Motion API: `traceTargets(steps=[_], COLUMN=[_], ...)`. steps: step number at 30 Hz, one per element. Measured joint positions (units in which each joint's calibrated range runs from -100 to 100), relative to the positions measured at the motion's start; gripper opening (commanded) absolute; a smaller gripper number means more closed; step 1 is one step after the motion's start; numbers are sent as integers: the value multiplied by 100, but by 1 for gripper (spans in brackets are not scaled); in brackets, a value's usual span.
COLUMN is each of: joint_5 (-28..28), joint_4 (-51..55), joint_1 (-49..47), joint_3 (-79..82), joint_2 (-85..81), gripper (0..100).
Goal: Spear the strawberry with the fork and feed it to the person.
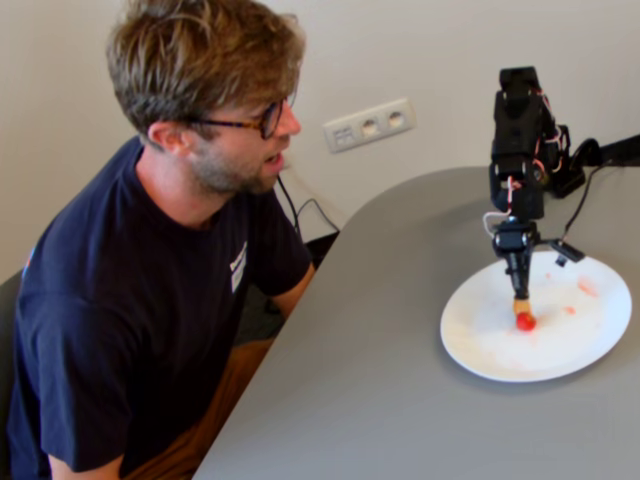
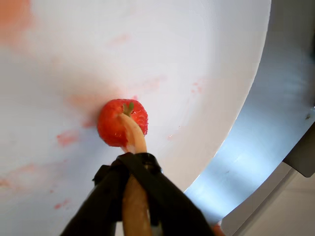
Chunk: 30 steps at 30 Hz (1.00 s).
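The gripper (image 2: 133, 169) pinches the fork (image 2: 134, 196) — its tip meets the strawberry (image 2: 115, 125) on the plate (image 2: 206, 59). Spearing looks underway; lifting and carrying it to the person (image 1: 200, 130) remain.

Fork (image 2: 134, 147) tines — buried in strawberry (image 2: 115, 129), handle cropped

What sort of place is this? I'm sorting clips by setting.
Probably an office or a room at home: a grey table, a wall socket strip, and a man seated before a white plate.
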Motion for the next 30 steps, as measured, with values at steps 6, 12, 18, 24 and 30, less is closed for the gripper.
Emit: traceTargets(steps=[6, 12, 18, 24, 30], joint_5=[0, 209, 871, 2101, 3139], joint_4=[103, 1073, 1776, 1767, 9], joint_1=[0, -42, 101, 1015, 2239], joint_3=[-100, -951, -2192, -2491, -2491], joint_2=[0, -767, -1686, -2461, -2512], gripper=[1, 1, 1, 1, 1])
